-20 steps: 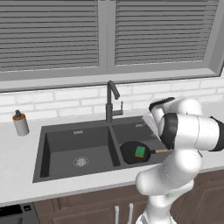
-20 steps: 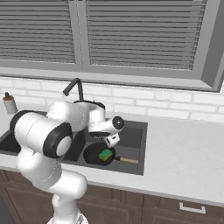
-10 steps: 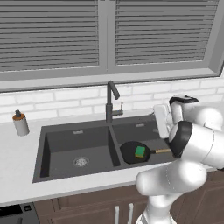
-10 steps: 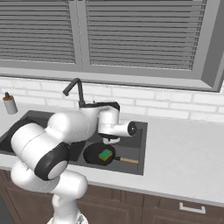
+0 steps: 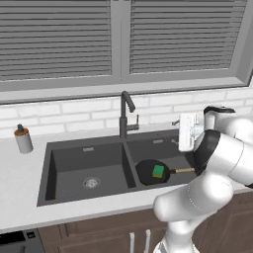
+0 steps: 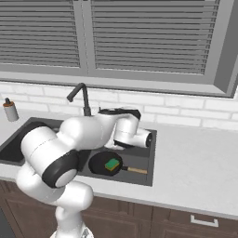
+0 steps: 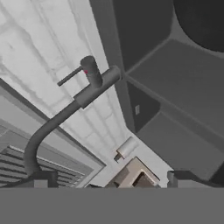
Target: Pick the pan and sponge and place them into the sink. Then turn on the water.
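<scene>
The pan lies flat in the right basin of the sink, its wooden handle pointing right, and the sponge rests on it, green side up. Above the basin's right part hangs the end effector, empty; whether its fingers are spread or pressed together cannot be told. Behind the divider stands the dark faucet. A soap bottle sits far left on the tabletop.

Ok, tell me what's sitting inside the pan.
The green sponge lies inside the black pan, which rests in the right basin of the sink. The pan surface under the sponge is covered, so nothing can be said of it.
</scene>
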Controlling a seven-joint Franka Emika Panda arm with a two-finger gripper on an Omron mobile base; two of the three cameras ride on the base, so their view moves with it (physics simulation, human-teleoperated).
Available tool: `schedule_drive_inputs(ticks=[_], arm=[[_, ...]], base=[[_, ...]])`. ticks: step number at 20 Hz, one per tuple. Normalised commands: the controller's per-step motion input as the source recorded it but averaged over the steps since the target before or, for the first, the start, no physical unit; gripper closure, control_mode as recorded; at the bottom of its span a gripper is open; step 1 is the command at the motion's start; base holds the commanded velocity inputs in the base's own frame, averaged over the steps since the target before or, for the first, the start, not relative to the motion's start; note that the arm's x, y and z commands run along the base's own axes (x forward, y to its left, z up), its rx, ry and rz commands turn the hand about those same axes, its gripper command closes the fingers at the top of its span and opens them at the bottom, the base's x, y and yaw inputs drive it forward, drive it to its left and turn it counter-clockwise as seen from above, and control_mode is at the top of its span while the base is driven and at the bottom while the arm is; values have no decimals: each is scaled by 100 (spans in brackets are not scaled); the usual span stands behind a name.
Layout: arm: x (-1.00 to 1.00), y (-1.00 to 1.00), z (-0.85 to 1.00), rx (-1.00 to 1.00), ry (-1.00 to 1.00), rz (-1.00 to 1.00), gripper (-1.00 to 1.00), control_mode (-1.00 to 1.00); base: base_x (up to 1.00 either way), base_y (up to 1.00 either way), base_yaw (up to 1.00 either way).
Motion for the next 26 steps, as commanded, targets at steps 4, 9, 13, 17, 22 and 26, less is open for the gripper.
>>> schedule_drive_inputs(ticks=[4, 9, 13, 17, 22, 26], arm=[[0, 19, 0, 32, 2, -18, -100, -100], [0, 40, 0, 23, 4, -26, -100, -100], [0, 42, 0, 21, 5, -23, -100, -100], [2, 34, 0, 15, 10, -13, -100, -100], [14, 37, 2, 10, 12, -7, -100, -100], [13, 8, 18, 16, 6, -2, -100, -100]], base=[[0, 0, 0], [0, 0, 0], [0, 0, 0], [0, 0, 0], [0, 0, 0], [0, 0, 0]])
